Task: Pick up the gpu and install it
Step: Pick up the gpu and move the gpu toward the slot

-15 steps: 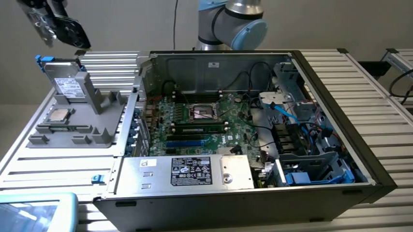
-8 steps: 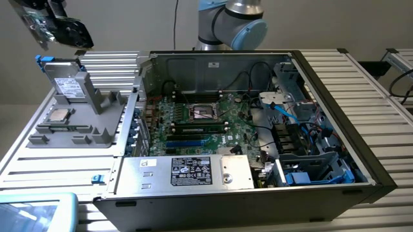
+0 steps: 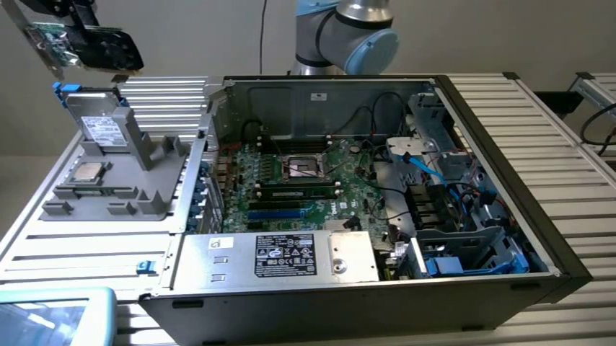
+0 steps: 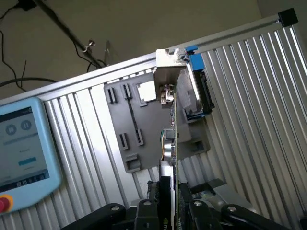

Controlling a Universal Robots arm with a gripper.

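exterior view's left has the gpu (image 3: 91,45) up in the air above the grey parts tray (image 3: 144,155), well apart from the open pc case (image 3: 288,97). gripper (image 4: 171,211) jaws are clamped narrow on the card's edge.

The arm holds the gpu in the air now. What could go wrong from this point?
1. The fingers hold the gpu by one edge, and it hangs tilted above the gray holder; it might slip or twist.
2. The case wall stands between the card and the motherboard; a low path could strike it.
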